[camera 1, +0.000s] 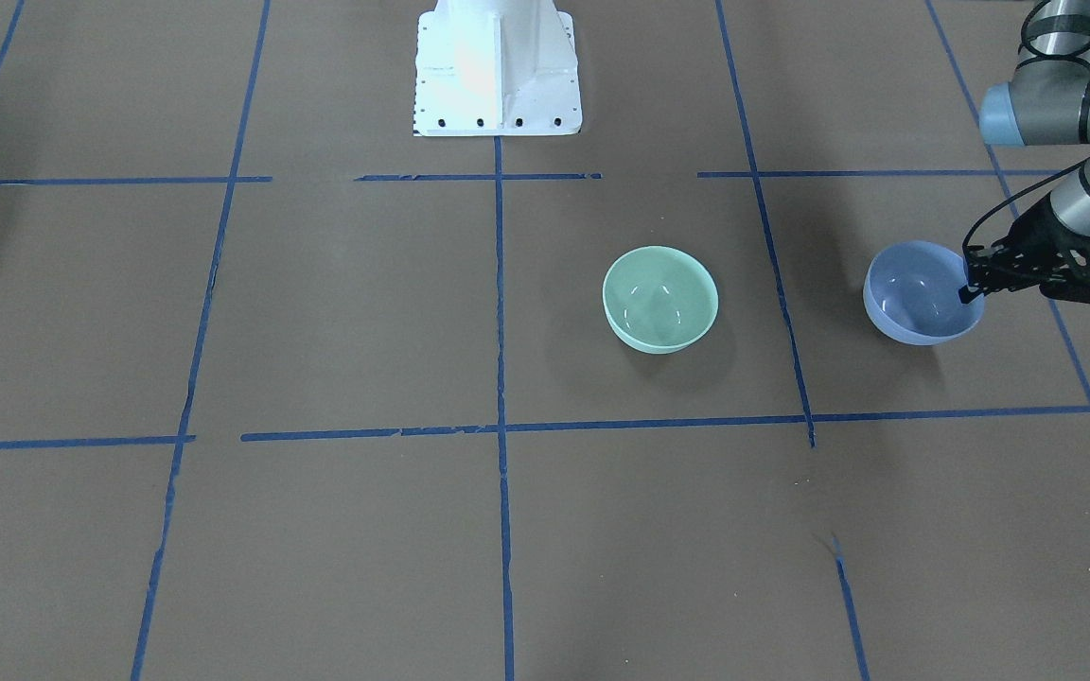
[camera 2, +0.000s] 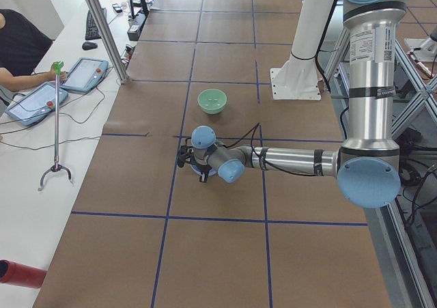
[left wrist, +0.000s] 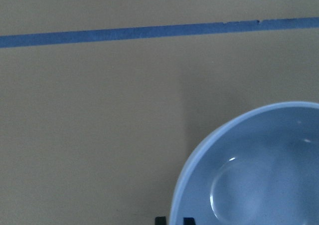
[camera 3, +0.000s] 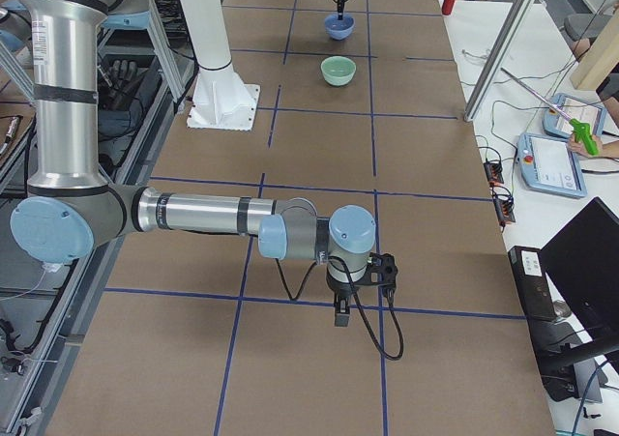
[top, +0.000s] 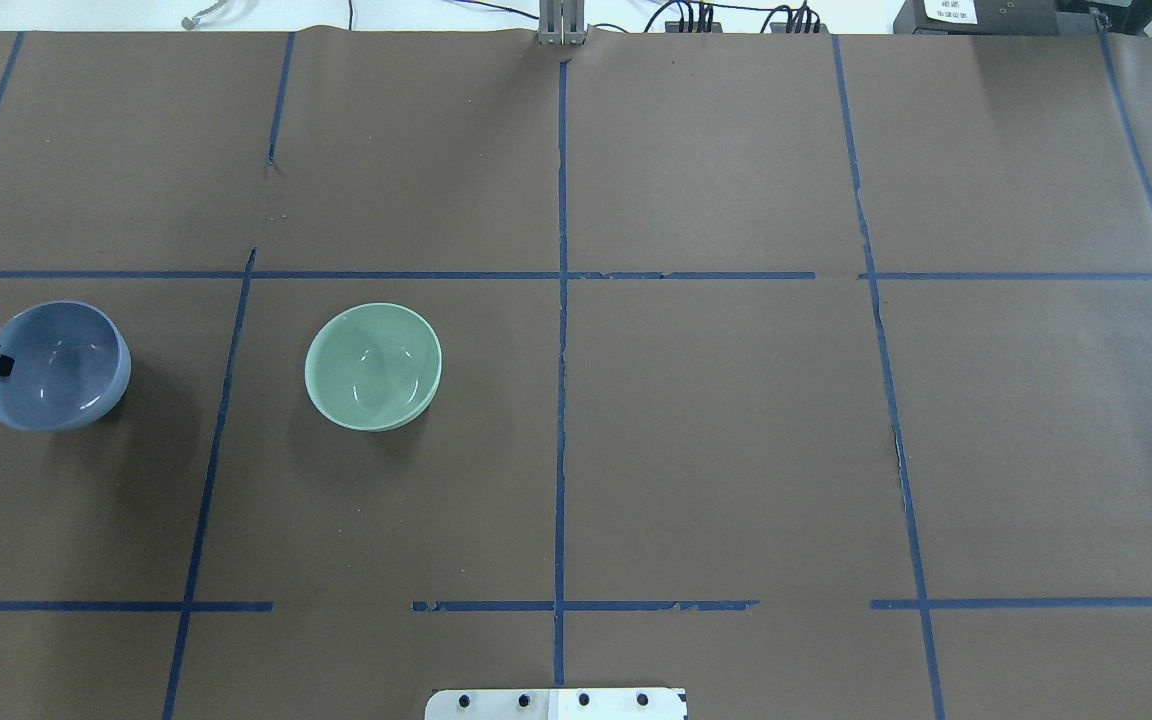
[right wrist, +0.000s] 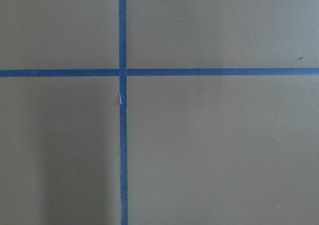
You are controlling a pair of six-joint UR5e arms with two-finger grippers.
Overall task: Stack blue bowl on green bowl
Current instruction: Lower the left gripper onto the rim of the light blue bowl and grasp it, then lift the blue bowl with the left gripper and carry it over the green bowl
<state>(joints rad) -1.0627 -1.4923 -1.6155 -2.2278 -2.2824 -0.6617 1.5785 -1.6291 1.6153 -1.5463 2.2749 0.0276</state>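
Note:
The blue bowl stands upright at the table's left end and also shows in the overhead view. My left gripper is at its rim on the side away from the green bowl. In the left wrist view its two fingertips stand close together on either side of the rim, shut on it. The green bowl stands upright and empty beside it, about one bowl's width apart. My right gripper hangs over bare table far from both bowls. It is wide open.
The table is covered in brown paper with a grid of blue tape lines. The white robot base stands at the table's middle edge. Operators with tablets sit along the far side.

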